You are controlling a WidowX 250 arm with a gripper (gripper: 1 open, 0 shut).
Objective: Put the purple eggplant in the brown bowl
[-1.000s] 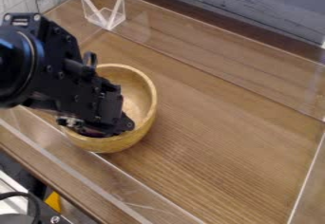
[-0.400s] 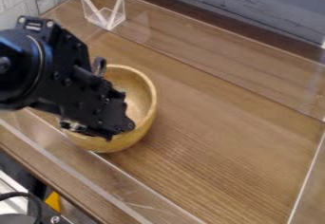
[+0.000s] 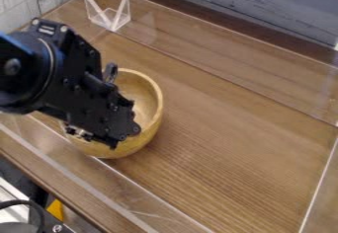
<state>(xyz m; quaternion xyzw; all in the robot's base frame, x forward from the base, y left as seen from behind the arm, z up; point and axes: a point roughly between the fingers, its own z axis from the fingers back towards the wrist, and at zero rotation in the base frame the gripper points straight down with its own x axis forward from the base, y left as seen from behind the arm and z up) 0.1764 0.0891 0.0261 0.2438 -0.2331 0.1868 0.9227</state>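
Camera view showed the arm hunched over the near-left side of the bowl (image 3: 138, 109), its black gripper (image 3: 95, 130) angled down into the bowl's interior. The jaws stood spread about as wide as they go, and nothing could be seen clamped between them. The eggplant was not visible anywhere; the gripper's bulk covered most of the bowl's floor, so it probably lay in there beneath the fingers, but that could not be confirmed.

Judged from this, the step in hand was the release and withdrawal. To do it well, the gripper should lift straight up and clear of the rim before swinging away, since a sideways pull could catch the thick wooden wall and drag or tip the bowl. Keeping the jaws wide during the lift would avoid pinching the eggplant back up.

Around it, the wooden table (image 3: 238, 128) lay bare to the right. A clear plastic stand (image 3: 109, 12) stood at the back left, well apart from the bowl. A transparent wall (image 3: 323, 168) edged the table and bounded any wide swing.
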